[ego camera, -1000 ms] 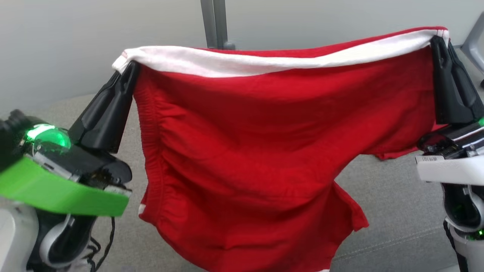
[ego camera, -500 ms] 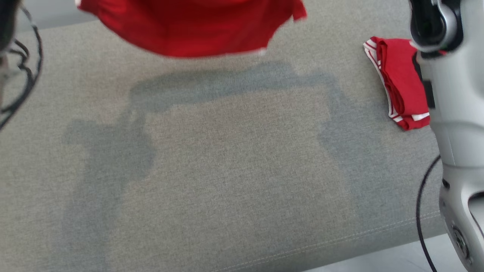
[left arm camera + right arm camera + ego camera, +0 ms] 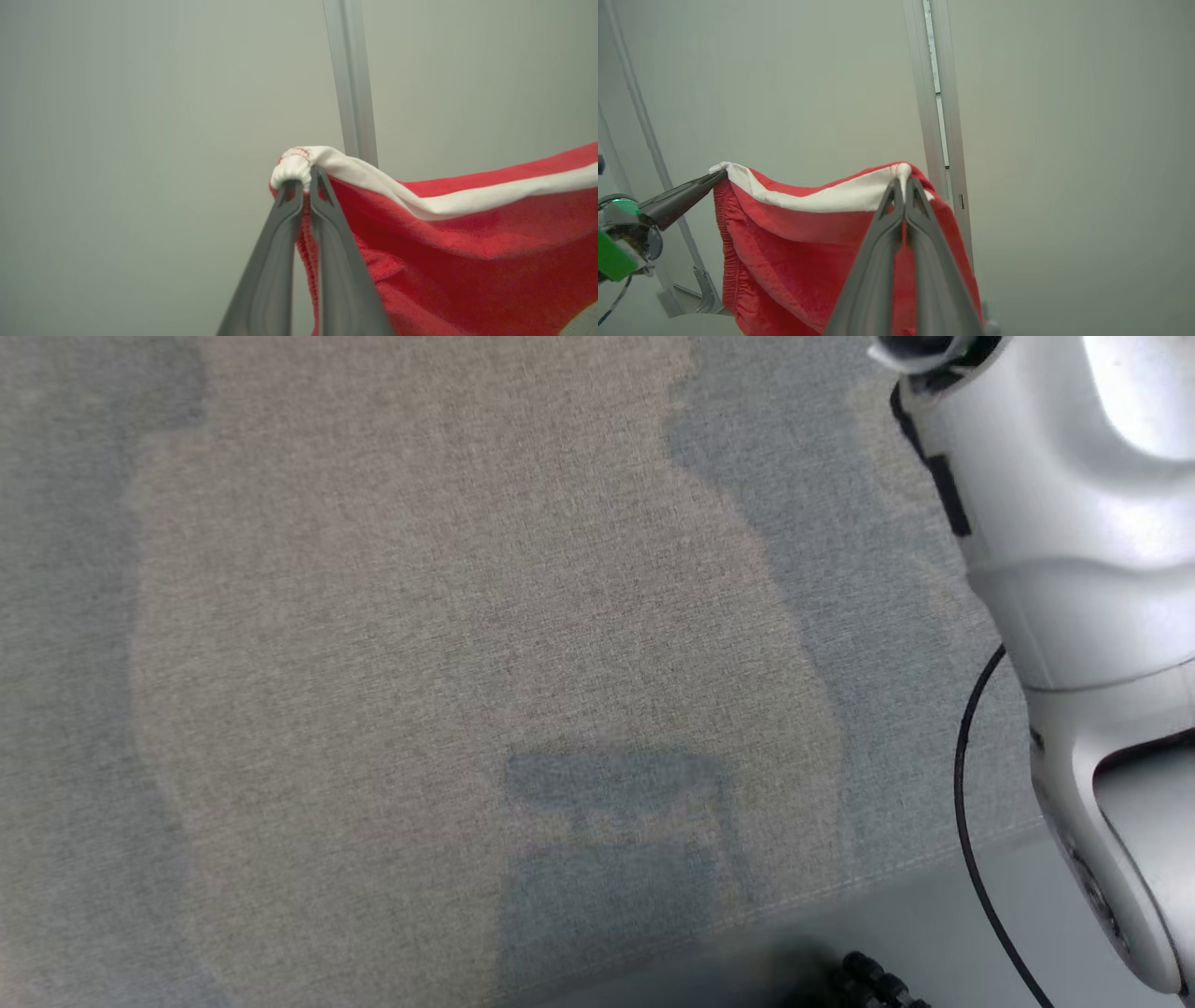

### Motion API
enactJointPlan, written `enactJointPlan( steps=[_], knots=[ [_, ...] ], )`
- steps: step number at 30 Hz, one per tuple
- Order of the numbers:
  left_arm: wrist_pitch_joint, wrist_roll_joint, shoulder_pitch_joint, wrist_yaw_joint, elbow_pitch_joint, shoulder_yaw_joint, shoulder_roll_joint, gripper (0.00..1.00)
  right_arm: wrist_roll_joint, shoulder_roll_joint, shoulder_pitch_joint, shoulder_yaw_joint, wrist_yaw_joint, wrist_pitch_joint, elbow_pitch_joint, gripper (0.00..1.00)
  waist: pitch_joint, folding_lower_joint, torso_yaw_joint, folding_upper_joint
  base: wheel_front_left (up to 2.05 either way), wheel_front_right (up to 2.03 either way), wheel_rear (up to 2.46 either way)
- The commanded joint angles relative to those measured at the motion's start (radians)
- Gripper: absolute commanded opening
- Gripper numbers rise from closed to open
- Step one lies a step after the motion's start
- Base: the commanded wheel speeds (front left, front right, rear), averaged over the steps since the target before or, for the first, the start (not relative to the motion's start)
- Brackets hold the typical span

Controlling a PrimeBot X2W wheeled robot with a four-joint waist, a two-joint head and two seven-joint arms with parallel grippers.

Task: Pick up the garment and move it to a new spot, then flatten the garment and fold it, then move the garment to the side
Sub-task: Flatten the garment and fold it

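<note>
Hanging in the air before a pale wall [image 3: 117,140]: red garment [image 3: 784,242], white waistband [image 3: 831,198] stretching between both grippers. Clamping one waistband corner, fingers pressed together: left gripper [image 3: 303,179]. Pinching the other corner likewise: right gripper [image 3: 903,184]. Looking down on grey fabric surface [image 3: 420,616] beside pale arm [image 3: 1074,523].

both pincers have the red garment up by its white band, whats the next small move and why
Probably lower both arms together, grips shut, to lay the garment on the grey surface. The left pincer and right pincer each pinch an end of its white band, so it hangs spread, and the head view shows bare fabric below.
</note>
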Motion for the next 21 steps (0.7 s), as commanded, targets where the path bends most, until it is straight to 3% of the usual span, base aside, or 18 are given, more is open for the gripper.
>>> enactJointPlan(
  steps=[1, 7, 11, 15, 21],
  knots=[
    [-0.013, -0.004, 0.018, -0.005, 0.022, 0.004, 0.014, 0.0, 0.007, -0.004, 0.02, 0.01, -0.001, -0.002, -0.018, 0.0, 0.144, -0.0002, -0.049, 0.0102, 0.0, 0.0, 0.0],
    [-0.036, -0.044, 0.024, -0.019, 0.076, 0.052, 0.019, 0.0, 0.004, -0.003, 0.076, 0.018, -0.001, -0.002, -0.077, 0.0, 0.155, -0.0002, -0.05, 0.0102, 0.0, 0.0, 0.0],
    [-0.035, -0.085, 0.059, -0.027, 0.015, 0.087, 0.002, 0.0, 0.0, -0.003, 0.106, 0.028, -0.001, -0.002, -0.105, 0.0, 0.148, -0.0002, -0.035, 0.0102, 0.0, 0.0, 0.0],
    [-0.035, -0.169, 0.157, -0.028, -0.142, 0.119, 0.008, 0.0, -0.012, -0.004, 0.16, 0.036, -0.001, -0.002, -0.139, 0.0, 0.128, -0.0002, -0.019, 0.0102, 0.0, 0.0, 0.0],
    [-0.034, -0.289, 0.481, -0.028, -0.448, 0.158, 0.053, 0.0, 0.021, -0.059, 0.33, 0.046, -0.001, -0.002, -0.221, 0.0, 0.051, -0.0002, 0.027, 0.0102, 0.0, 0.0, 0.0]
  ],
)
